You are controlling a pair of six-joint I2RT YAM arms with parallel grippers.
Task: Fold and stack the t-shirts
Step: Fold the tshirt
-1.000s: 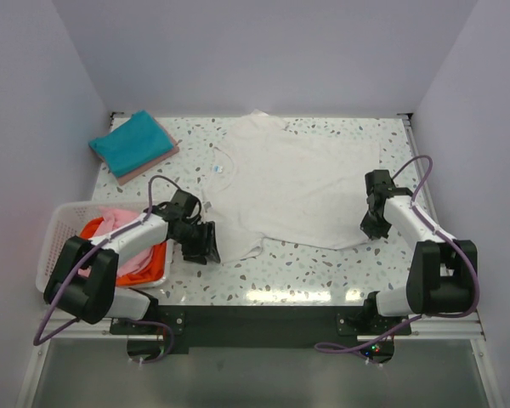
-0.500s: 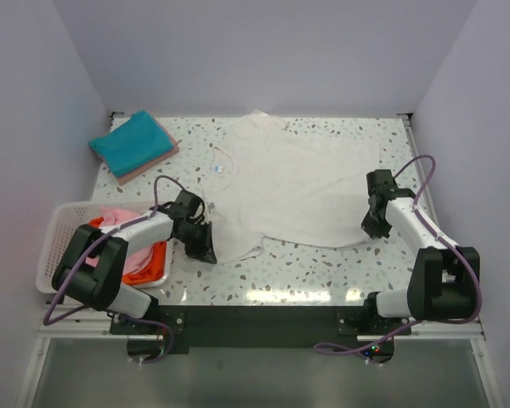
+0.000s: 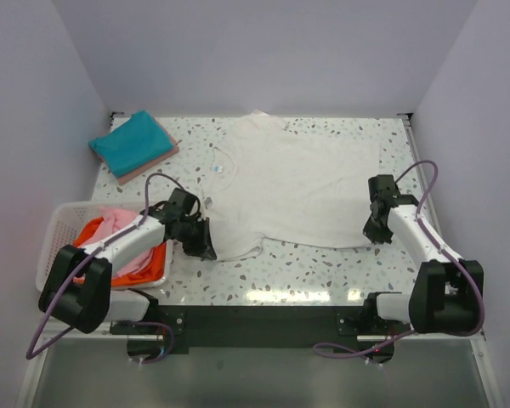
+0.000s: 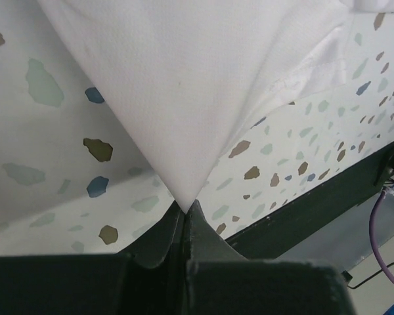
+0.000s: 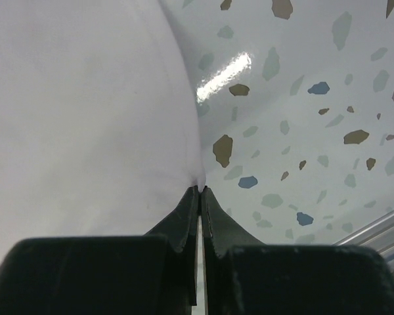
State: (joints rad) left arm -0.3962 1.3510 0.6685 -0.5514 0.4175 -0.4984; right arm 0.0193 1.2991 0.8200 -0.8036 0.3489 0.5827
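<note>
Both arms have shifted only a little vs a sec ago. L arm's elbow swung lower across the basket (image 3: 55,223), and the right gripper (image 3: 376,229) slid slightly toward the near-right. White tee (image 3: 297,183) looks about unchanged.

L to R: the basket at near-left holds a bunched pink tee (image 3: 119,219) and an orange tee (image 3: 149,268). At the far-left of the table (image 3: 297,272), a teal tee (image 3: 129,143) sits folded on a folded pink tee (image 3: 155,161), of which only the edge shows. Left gripper (image 3: 201,241) is pinched tight on the white tee's near-left corner, and the wrist cam shows cloth tenting up from the closed tips. White tee lies spread mid-table, collar to the left, mostly flat w/ some wrinkles. Right gripper is likewise clamped on the near-right corner, fingers together w/ cloth between.

Risks, as I judge them:
- Both holds are thin corner pinches, so cloth could slip out if the arms pull apart or lift fast.
- If the two arms don't move in sync, the fold could go skewed, or the tee could drag & bunch.
- L arm sits close to the basket and could nudge it on a wide swing.

Writing: none legible. There's a small blue tag (image 3: 220,168) by the collar, too small to read. No brand marks seen on the tees or the basket.
</note>
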